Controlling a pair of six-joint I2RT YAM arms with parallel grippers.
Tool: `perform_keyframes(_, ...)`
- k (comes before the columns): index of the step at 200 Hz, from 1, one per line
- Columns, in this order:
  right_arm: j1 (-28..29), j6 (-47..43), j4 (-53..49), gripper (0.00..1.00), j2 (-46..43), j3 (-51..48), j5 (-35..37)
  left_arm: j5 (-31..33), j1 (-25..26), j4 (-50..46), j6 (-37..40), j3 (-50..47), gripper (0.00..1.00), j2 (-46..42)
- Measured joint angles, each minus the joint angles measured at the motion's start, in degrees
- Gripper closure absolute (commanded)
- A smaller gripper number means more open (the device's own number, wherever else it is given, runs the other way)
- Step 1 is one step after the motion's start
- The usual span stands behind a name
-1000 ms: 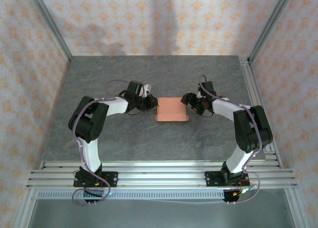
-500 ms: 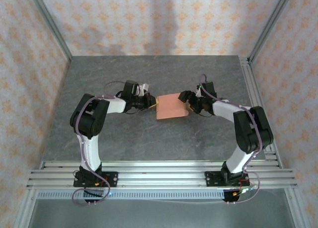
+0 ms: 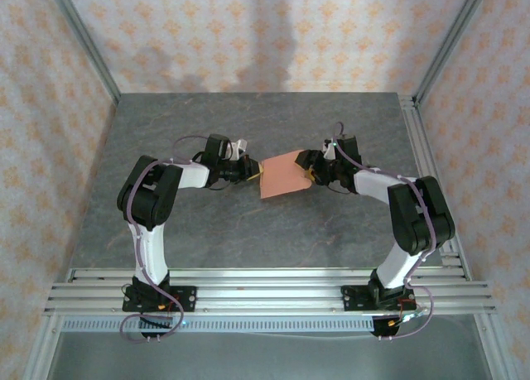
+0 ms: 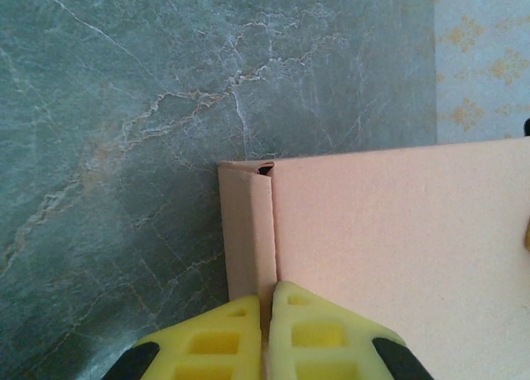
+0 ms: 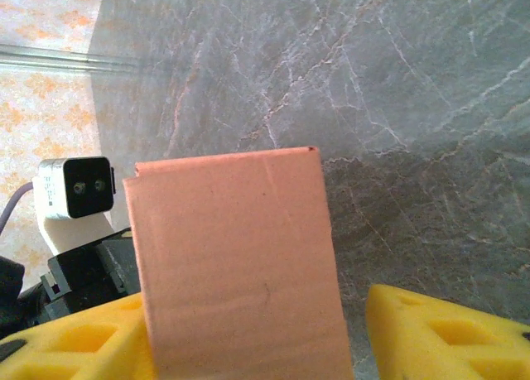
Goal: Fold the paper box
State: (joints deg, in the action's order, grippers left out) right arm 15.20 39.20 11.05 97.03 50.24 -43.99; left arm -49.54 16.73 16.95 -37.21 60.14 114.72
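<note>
While the left gripper [image 4: 268, 301] pinches one edge of the paper box [image 3: 281, 175], held tilted over mid-table [image 3: 207, 223], the right gripper [image 5: 248, 301] stands spread around the opposite end, one finger clear.

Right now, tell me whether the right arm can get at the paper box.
Probably yes: the right gripper is open with the paper box between its fingers, nothing blocking; the left gripper is shut on the opposite edge.

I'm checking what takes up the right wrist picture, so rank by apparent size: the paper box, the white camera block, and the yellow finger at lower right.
1. paper box
2. yellow finger, cropped and close to the lens, so it looks big
3. white camera block, farther back
</note>
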Motion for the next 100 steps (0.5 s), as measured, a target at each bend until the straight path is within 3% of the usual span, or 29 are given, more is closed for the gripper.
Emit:
perform_keyframes(71,0.0,1.7,0.1,0.55,0.0,0.1,-1.1,0.5,0.0,-4.5,4.3,1.7,0.83,0.0)
perform_keyframes(100,0.0,1.5,-0.3,0.57,0.0,0.4,-1.5,0.9,0.0,-4.7,4.5,1.7,0.74,-0.1)
